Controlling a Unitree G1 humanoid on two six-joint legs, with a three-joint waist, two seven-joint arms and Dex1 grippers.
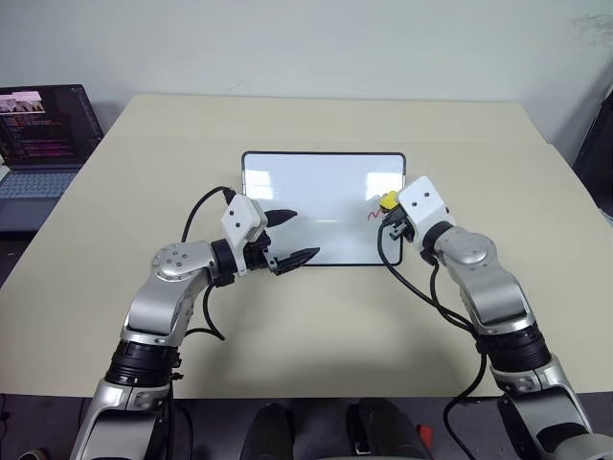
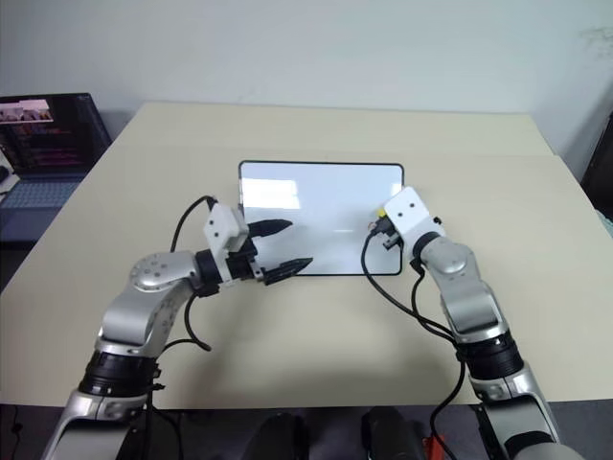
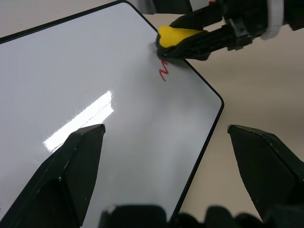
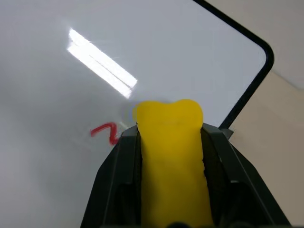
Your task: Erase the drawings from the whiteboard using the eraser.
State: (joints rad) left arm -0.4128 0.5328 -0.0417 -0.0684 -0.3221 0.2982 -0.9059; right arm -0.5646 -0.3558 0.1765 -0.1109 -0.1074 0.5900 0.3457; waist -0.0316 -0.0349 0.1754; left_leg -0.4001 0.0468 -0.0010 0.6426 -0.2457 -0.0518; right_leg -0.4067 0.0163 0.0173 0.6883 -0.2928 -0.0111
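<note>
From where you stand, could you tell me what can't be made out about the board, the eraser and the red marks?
- Whether the eraser touches the whiteboard: its tip shows in the right wrist view, but its depth against the board is hard to judge.
- Any drawings under the eraser: covered; one red squiggle shows beside it.
- The whiteboard's near edge: the left gripper overlaps it in the eye views.
- The laptop: cut off by the picture's edge, text too small.

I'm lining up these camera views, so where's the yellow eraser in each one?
Left eye: eraser at the whiteboard's right edge, in the right gripper.
Right eye: same spot.
Left wrist: upper middle.
Right wrist: bottom centre.
Shared landmark: red squiggle beside it.
</note>
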